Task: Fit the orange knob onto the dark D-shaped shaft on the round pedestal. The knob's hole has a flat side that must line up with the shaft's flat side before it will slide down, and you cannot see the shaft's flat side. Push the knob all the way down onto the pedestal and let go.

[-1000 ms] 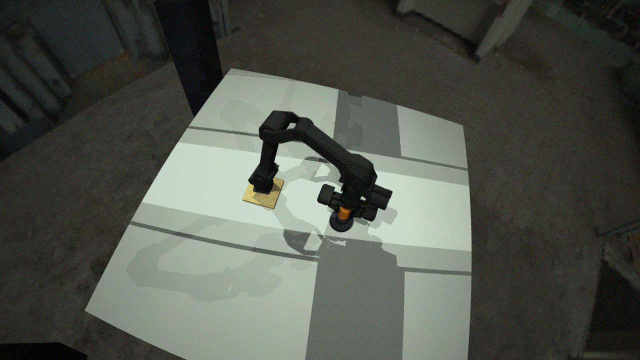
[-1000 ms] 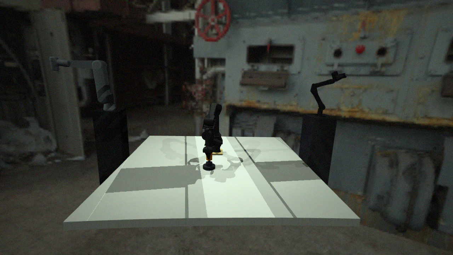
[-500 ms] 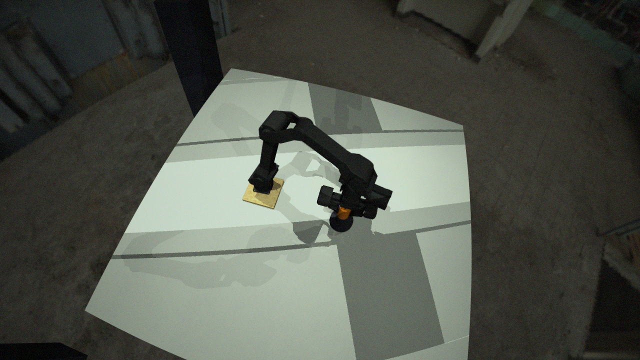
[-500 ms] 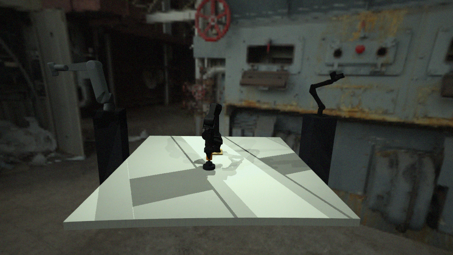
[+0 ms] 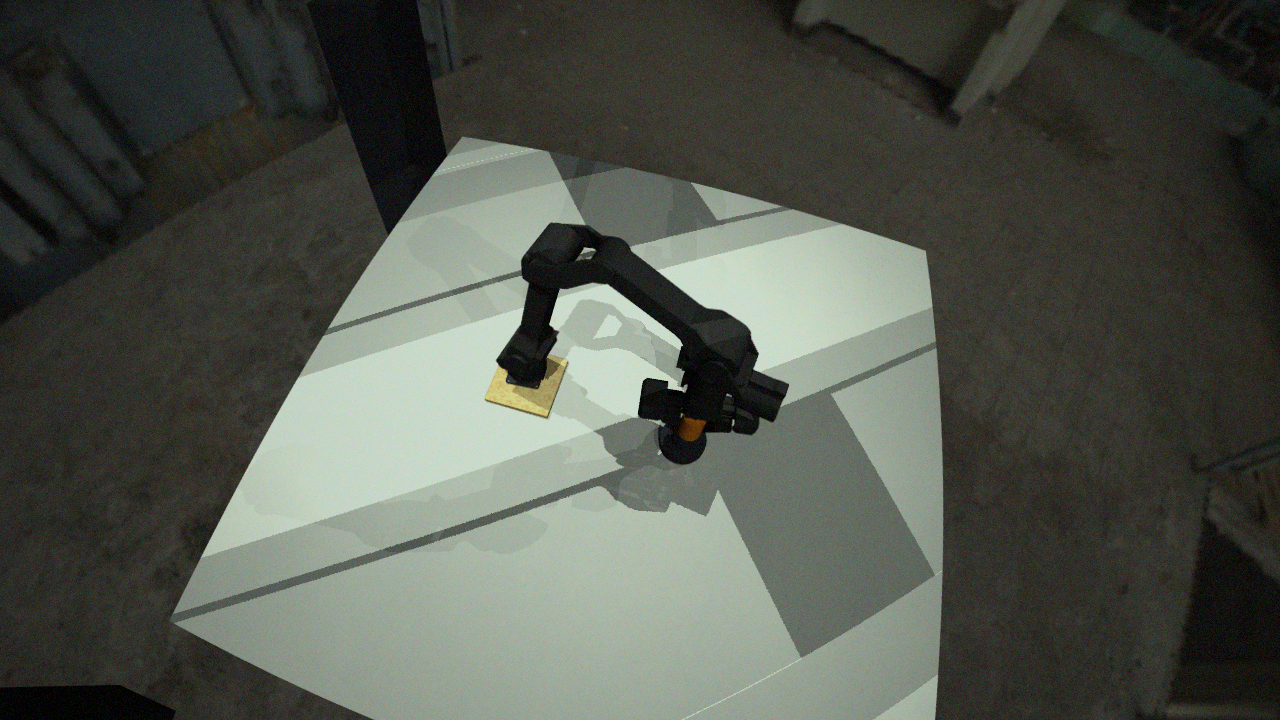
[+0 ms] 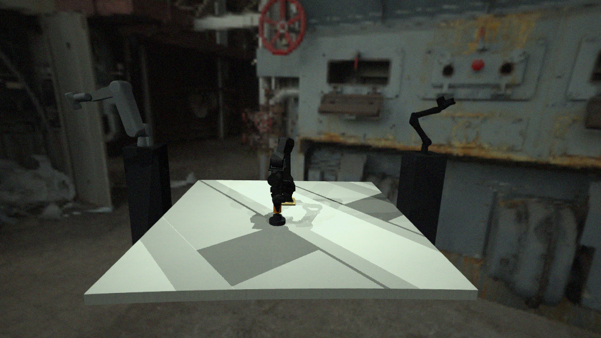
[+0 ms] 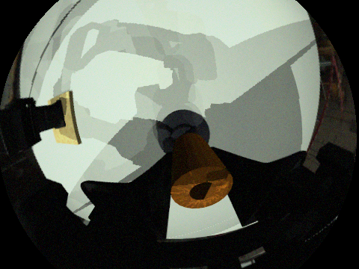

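My gripper [image 5: 692, 419] [image 6: 276, 204] [image 7: 191, 152] is shut on the orange knob [image 5: 690, 429] [image 6: 275, 210] [image 7: 188, 155], with a dark finger on each side of it. The knob is roughly upright, its lower end over the middle of the dark round pedestal [image 5: 682, 454] [image 6: 276, 221] [image 7: 201, 122]. In the wrist view the knob's near end shows a dark hole. The shaft is mostly hidden behind the knob and in shadow; its flat side cannot be made out. A small dark part shows between knob and pedestal disc in the exterior view; I cannot tell how far the knob is on the shaft.
The arm's base stands on a yellow square plate [image 5: 528, 399] [image 7: 72, 131], left of the pedestal in the top view. Shadows and grey bands cross the pale table [image 5: 537, 626] [image 6: 357, 265]. Two dark stands [image 6: 147, 188] [image 6: 422, 188] carry other arms beyond the table's sides.
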`<control>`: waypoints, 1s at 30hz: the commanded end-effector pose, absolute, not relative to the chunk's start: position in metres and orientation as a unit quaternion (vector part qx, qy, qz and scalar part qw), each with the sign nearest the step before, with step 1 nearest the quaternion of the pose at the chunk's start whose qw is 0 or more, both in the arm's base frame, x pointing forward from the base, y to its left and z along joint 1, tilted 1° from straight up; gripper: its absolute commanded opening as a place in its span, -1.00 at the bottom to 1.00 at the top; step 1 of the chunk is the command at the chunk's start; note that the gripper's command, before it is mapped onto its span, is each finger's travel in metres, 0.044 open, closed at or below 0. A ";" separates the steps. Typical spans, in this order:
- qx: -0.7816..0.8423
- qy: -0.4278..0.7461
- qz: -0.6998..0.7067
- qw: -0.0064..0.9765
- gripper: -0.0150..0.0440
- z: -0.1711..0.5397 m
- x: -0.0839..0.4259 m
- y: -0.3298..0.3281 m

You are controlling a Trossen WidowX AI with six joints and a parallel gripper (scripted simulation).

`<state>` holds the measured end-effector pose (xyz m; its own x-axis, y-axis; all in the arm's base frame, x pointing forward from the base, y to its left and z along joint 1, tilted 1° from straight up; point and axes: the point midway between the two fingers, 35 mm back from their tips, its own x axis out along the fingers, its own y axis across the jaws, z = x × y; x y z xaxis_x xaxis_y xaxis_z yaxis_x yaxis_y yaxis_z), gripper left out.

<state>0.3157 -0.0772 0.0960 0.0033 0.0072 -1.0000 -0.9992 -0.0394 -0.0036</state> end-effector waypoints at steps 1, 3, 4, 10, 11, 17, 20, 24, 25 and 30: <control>-0.512 0.486 0.510 0.491 -0.49 0.095 0.318 -0.078; -0.512 0.486 0.510 0.491 -0.49 0.095 0.318 -0.078; -0.512 0.486 0.510 0.491 -0.49 0.095 0.318 -0.078; -0.512 0.486 0.510 0.491 -0.49 0.099 0.318 -0.078; -0.512 0.486 0.510 0.491 -0.49 0.099 0.317 -0.078; -0.542 0.453 0.539 0.458 -0.49 0.101 0.316 -0.078; -0.561 0.430 0.558 0.435 -0.49 0.101 0.313 -0.077; -0.560 0.430 0.558 0.435 -0.49 0.101 0.311 -0.077; -0.560 0.430 0.558 0.435 -0.49 0.101 0.311 -0.076; -0.560 0.430 0.558 0.435 -0.49 0.095 0.311 -0.077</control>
